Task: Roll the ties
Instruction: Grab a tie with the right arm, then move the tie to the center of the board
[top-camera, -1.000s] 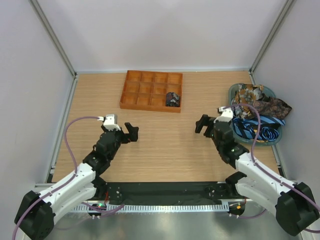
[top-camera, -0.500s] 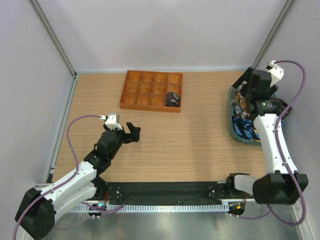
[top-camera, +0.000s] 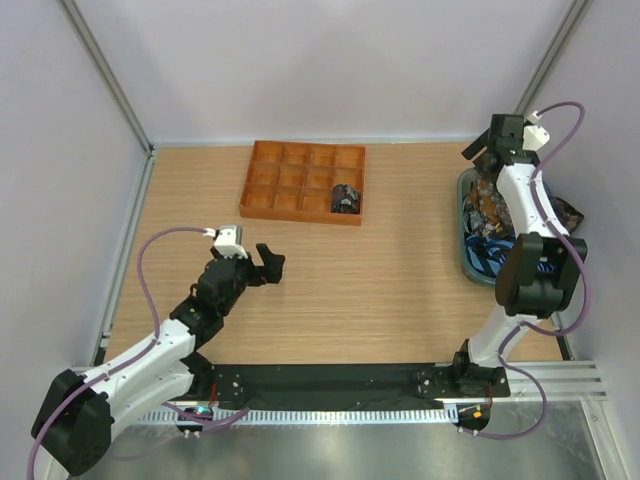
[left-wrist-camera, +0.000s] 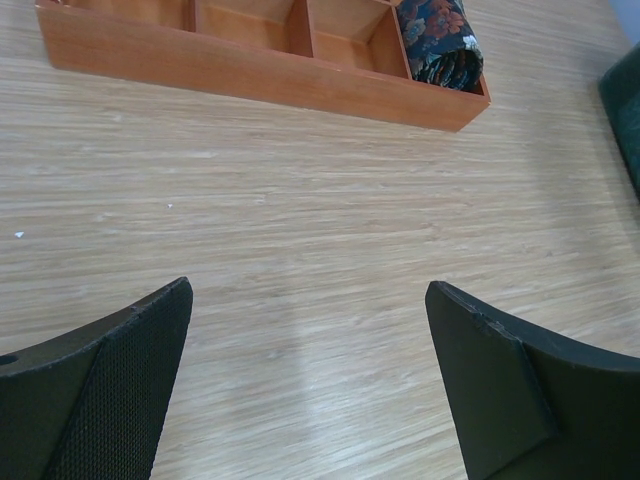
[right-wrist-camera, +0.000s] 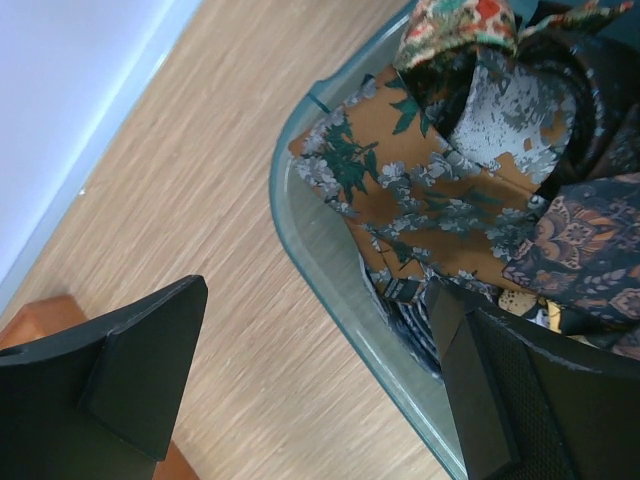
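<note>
Loose ties (top-camera: 484, 212) lie heaped in a teal bin (top-camera: 465, 255) at the right: brown floral and paisley ones (right-wrist-camera: 430, 190) on top, blue striped ones beneath. One rolled dark paisley tie (top-camera: 346, 198) sits in a front right cell of the orange tray (top-camera: 270, 205); the left wrist view shows this coil (left-wrist-camera: 440, 40) too. My right gripper (top-camera: 480, 157) hangs open above the bin's far left rim (right-wrist-camera: 320, 240), holding nothing (right-wrist-camera: 318, 290). My left gripper (top-camera: 271, 264) is open over bare wood, short of the tray (left-wrist-camera: 308, 290).
The orange tray (left-wrist-camera: 250, 75) has several empty cells. White walls and metal posts close in the table on three sides. The right arm stretches tall over the bin, its purple cable looping beside it. A tray corner (right-wrist-camera: 35, 312) shows in the right wrist view.
The right arm swung from the table's middle out to the right and up, ending over the bin's far rim. The left arm crept slightly forward. Both grippers stayed open.
</note>
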